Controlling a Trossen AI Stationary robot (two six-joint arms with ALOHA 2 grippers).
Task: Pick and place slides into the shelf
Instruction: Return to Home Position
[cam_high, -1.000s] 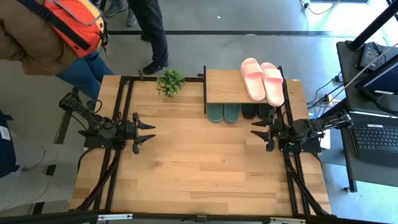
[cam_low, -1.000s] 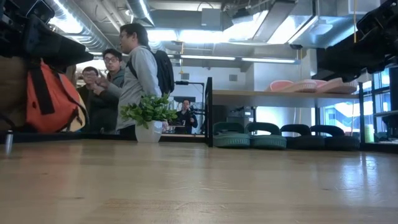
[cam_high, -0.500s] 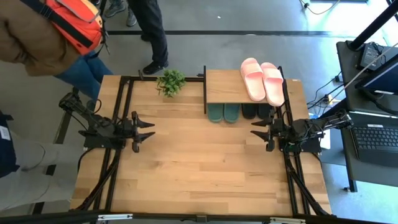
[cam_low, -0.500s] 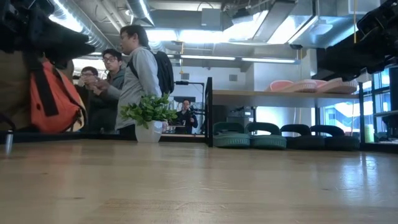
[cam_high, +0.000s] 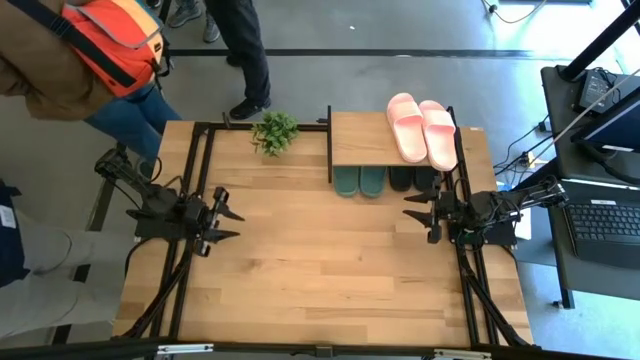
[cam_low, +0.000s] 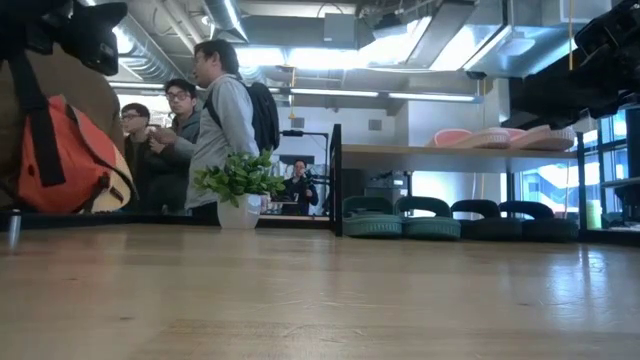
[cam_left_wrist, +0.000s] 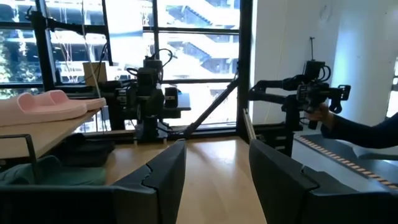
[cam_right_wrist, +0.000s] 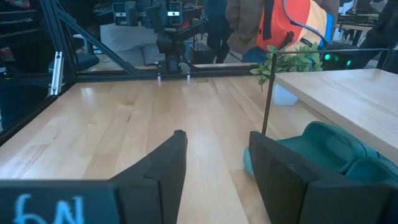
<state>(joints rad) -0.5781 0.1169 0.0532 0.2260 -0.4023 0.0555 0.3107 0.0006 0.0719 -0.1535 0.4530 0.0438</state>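
Observation:
The shelf (cam_high: 360, 140) stands at the table's far edge, right of centre. The pale pink slides (cam_high: 423, 130) lie on its top plank. On the level below, the green slides (cam_high: 358, 181) and the black slides (cam_high: 412, 178) sit side by side, also seen in the low view as green slides (cam_low: 400, 215) and black slides (cam_low: 510, 218). My left gripper (cam_high: 235, 222) hovers open at the table's left side, well away from the shelf. My right gripper (cam_high: 408, 208) hovers open at the right side, just nearer than the black slides. Its wrist view shows a green slide (cam_right_wrist: 329, 149) close by.
A small potted plant (cam_high: 275, 132) stands at the far edge, left of the shelf. People stand beyond the table's far left corner, one with an orange bag (cam_high: 115, 35). Bare tabletop (cam_high: 320, 260) lies between the two arms.
My left gripper has drawn back a little toward the table's left edge and stays open. The person with the orange bag has shifted left behind the table. The slides, the shelf and my right arm have kept still.

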